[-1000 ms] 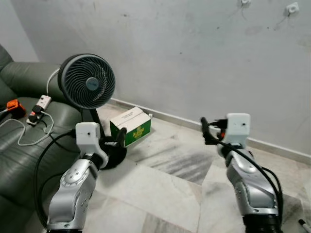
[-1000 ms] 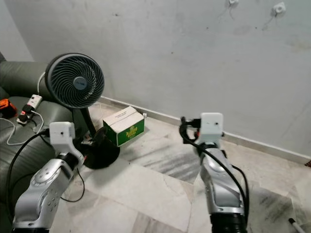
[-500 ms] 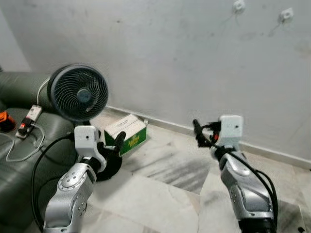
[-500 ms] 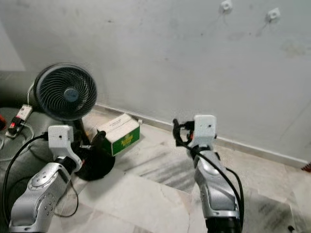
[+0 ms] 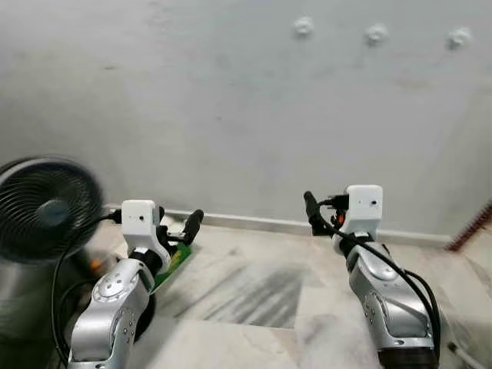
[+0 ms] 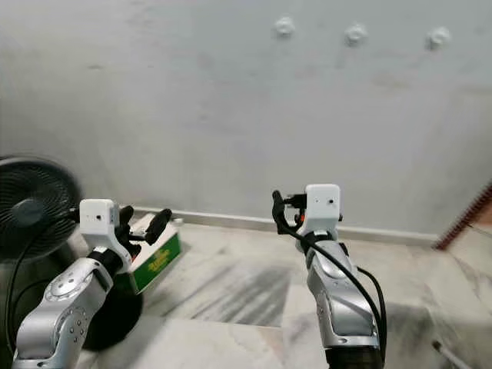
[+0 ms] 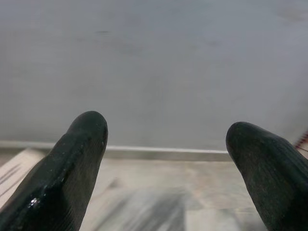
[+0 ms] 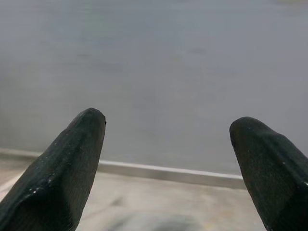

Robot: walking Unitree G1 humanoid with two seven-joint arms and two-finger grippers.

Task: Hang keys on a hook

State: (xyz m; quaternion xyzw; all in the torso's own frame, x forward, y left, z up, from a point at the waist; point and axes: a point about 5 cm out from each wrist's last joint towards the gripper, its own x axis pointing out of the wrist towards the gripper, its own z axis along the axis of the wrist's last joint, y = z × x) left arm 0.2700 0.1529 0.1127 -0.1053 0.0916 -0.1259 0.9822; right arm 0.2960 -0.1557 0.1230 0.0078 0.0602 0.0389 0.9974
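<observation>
**benchbot:** Looking at the nearest stuff first: both arms are up in front of the chest. The left gripper [image 7: 163, 139] has its fingers spread wide with nothing between them, and the right gripper [image 8: 166, 139] is the same, wide apart and empty. So no keys in either one, and I can't spot keys anywhere on the marble floor [image 5: 254, 292] either.

**rigrat:** Yeah, same. Down low on the robot's left there's a fan [image 5: 42, 211] and a green box [image 6: 154, 257] just beside its base. Past that is the skirting, then the grey wall [image 5: 231, 115].

**benchbot:** And high up on the wall, three small white hooks [image 5: 377, 33] in a row, well above both grippers.

**rigrat:** My guess is it's lining itself up on the hooks, or hunting for the keys. To do it well, I'd square up on one hook and close in enough that the reach isn't stretched. But the keys need finding and a firm grip on the ring first, loop hanging free.
</observation>
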